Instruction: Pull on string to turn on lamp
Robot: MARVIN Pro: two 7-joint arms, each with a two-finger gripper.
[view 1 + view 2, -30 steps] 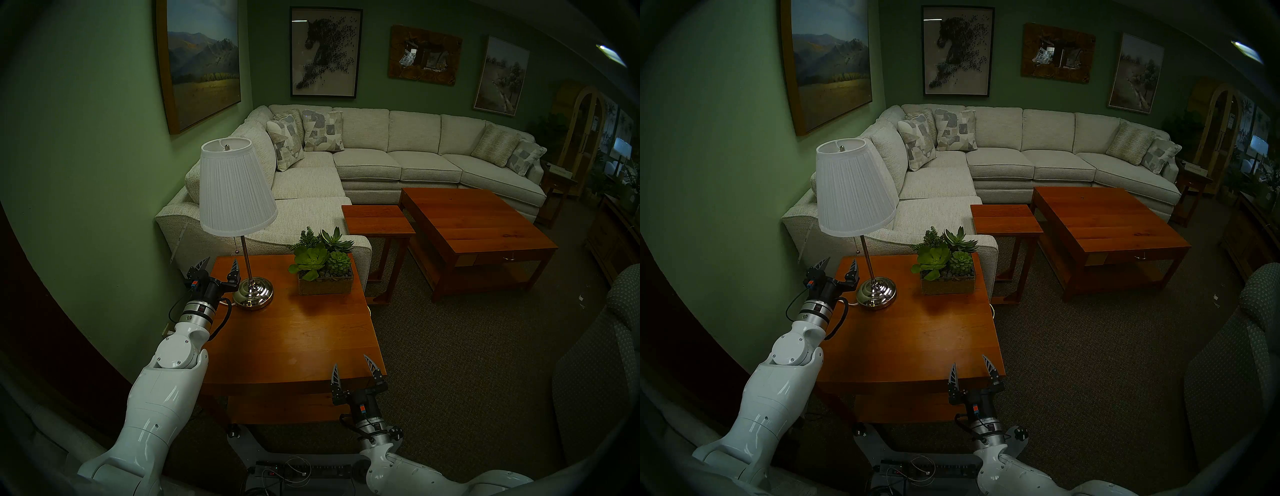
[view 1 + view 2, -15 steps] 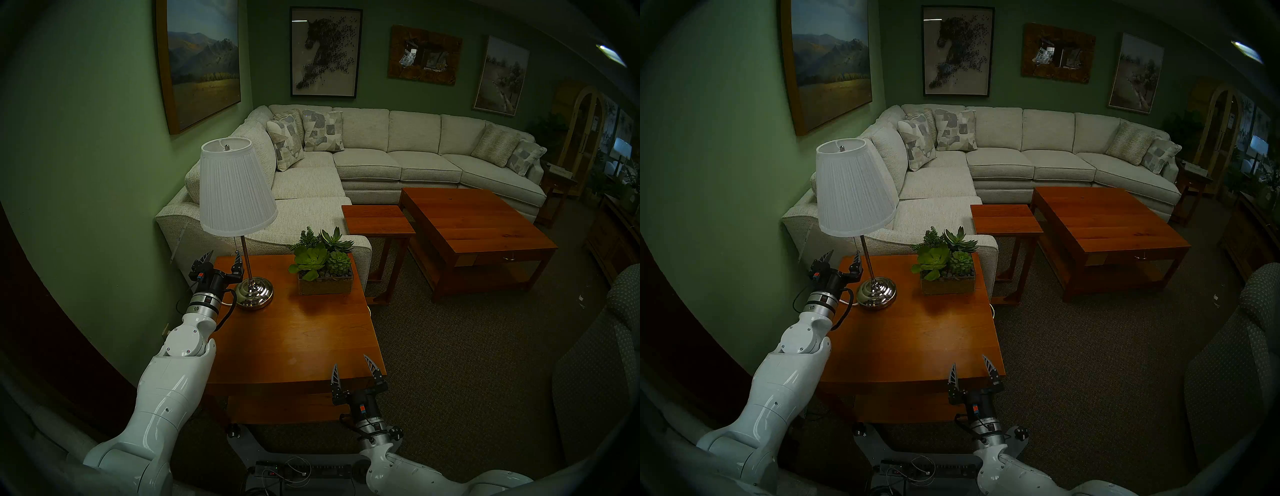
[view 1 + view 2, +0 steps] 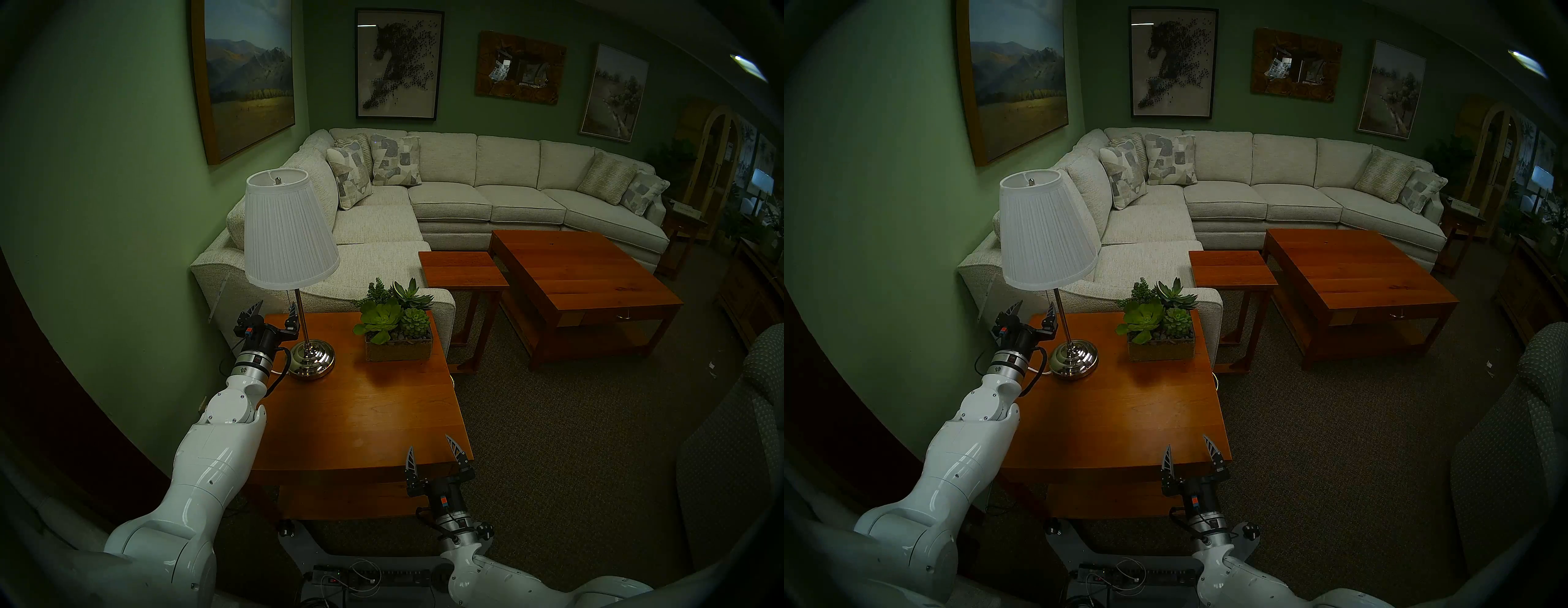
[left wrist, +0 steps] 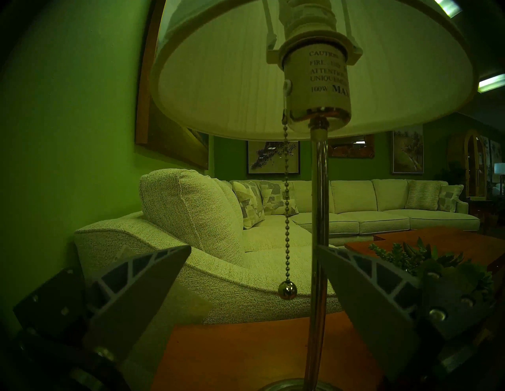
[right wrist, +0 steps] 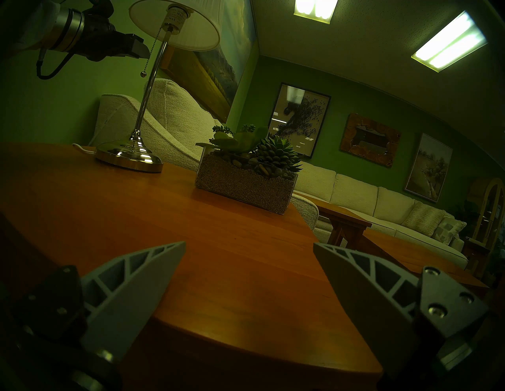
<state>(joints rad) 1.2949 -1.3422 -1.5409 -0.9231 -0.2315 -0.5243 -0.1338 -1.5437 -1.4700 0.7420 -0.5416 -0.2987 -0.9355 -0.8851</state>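
Left pincer at the unlit lamp, fingers spread wide, empty.

On the table (image 3: 365,407), lamp (image 3: 288,231) stands beside left pincer (image 3: 273,310); chain (image 4: 286,207) hangs between its fingers, untouched. Right pincer (image 3: 432,452) gapes empty, well apart.

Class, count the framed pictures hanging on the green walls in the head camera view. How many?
4: a mountain landscape on the left wall, then a dark speckled print, a wood-framed piece and a pale landscape above the sofa. Others may be hidden.

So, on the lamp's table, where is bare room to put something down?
The near half of the table is bare, from the succulent planter to the front edge. The far corner is crowded: lamp, pull chain and left gripper.
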